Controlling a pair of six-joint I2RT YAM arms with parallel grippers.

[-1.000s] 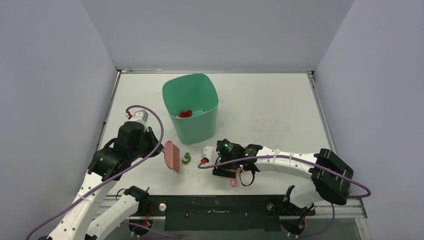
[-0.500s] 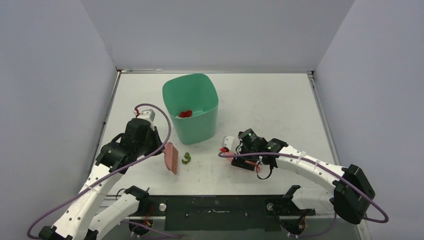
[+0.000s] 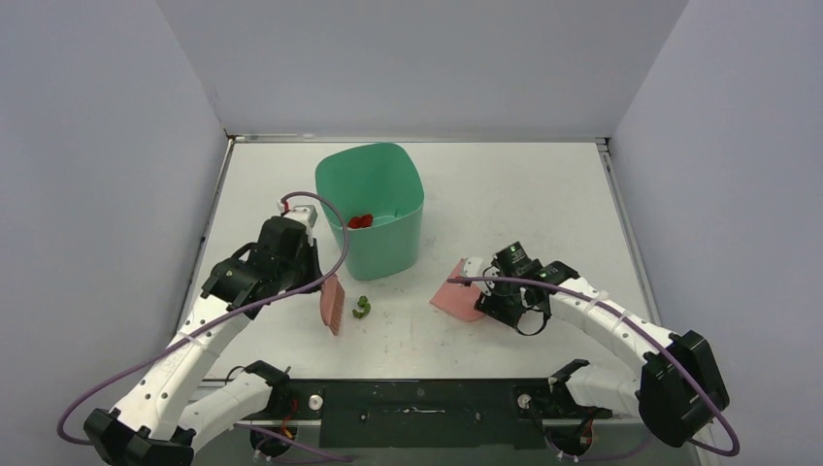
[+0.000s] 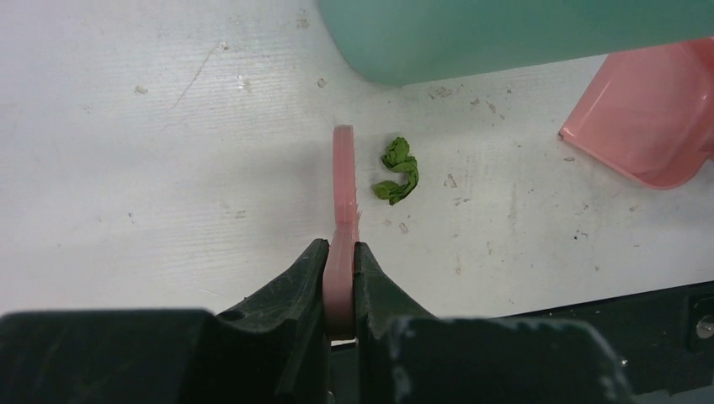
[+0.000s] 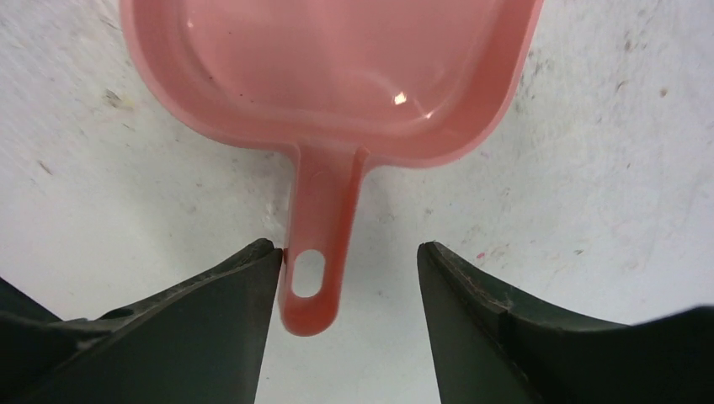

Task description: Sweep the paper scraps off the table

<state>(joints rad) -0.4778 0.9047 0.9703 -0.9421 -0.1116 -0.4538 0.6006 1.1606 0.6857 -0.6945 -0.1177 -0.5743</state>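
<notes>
An olive green paper scrap (image 3: 361, 308) (image 4: 397, 171) lies on the white table (image 3: 524, 204), just right of the pink brush (image 3: 332, 303) (image 4: 343, 185). My left gripper (image 3: 309, 280) (image 4: 340, 252) is shut on the brush's handle, with the brush standing on edge. The pink dustpan (image 3: 454, 295) (image 5: 328, 67) (image 4: 648, 118) lies flat, right of the scrap. My right gripper (image 3: 493, 294) (image 5: 349, 257) stands open around the dustpan's handle (image 5: 318, 227); the left finger touches it and the right finger is apart from it. A red scrap (image 3: 361, 221) sits inside the bin.
The green bin (image 3: 374, 209) (image 4: 505, 34) stands upright behind the scrap and the brush, close to my left wrist. The table's metal edge and the arm bases run along the near side. Grey walls close in the left, back and right.
My right arm swung right to the dustpan, which now lies flat on the table. My left arm carried the brush slightly farther back. The green scrap has not moved.
</notes>
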